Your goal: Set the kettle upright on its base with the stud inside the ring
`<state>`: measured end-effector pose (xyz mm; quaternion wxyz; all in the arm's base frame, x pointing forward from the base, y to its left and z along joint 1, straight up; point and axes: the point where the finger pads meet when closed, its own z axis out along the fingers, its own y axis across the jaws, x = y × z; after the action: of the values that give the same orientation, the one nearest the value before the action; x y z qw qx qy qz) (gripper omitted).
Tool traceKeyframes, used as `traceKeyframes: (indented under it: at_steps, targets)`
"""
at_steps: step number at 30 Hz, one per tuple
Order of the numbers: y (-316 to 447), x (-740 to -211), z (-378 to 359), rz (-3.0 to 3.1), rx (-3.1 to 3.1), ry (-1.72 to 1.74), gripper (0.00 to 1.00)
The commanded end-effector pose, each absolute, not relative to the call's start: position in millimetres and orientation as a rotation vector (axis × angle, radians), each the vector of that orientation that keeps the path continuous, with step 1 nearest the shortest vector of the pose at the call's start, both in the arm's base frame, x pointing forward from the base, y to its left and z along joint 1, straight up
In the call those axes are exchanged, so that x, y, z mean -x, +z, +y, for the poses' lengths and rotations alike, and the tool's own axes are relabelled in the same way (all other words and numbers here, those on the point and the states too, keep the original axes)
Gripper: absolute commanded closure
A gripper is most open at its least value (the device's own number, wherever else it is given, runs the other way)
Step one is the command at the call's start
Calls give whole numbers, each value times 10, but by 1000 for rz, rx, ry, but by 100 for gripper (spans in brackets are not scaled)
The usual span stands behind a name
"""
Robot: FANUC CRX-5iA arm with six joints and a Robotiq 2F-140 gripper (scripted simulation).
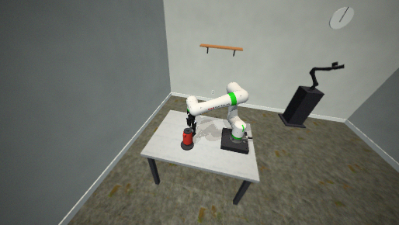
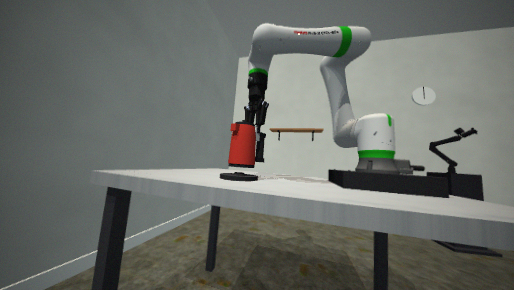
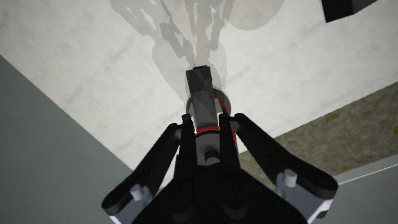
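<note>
The red kettle [image 2: 242, 145] hangs upright from my gripper [image 2: 255, 116], which is shut on its dark handle [image 2: 260, 147]. The kettle's bottom is a small gap above the round dark base [image 2: 239, 176] lying flat on the white table. In the top view the kettle [image 1: 188, 136] stands over the base [image 1: 187, 147] near the table's left side. In the wrist view my fingers clamp the handle [image 3: 201, 95]; the kettle's body and the base are mostly hidden beneath it. The stud and the ring are not visible.
The arm's black mounting block [image 1: 234, 141] sits on the table right of the kettle. The table's left edge [image 3: 75, 117] runs close by in the wrist view. A black pedestal with a camera arm [image 1: 302, 105] stands far off on the floor.
</note>
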<state>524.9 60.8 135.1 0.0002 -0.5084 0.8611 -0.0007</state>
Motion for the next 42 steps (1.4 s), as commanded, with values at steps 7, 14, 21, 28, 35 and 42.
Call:
traceKeyframes:
  at_steps: [7, 14, 21, 28, 35, 42]
  targets:
    - [1353, -5272, 670, 2705, 1597, -3, 100]
    - [1353, -5282, 699, 2705, 1597, -3, 100]
    - [1353, -5284, 706, 2705, 1597, -3, 100]
    - [1353, -5284, 706, 2705, 1597, -3, 100]
    - [1353, -5284, 706, 2705, 1597, -3, 100]
    - [1353, -5284, 706, 2705, 1597, -3, 100]
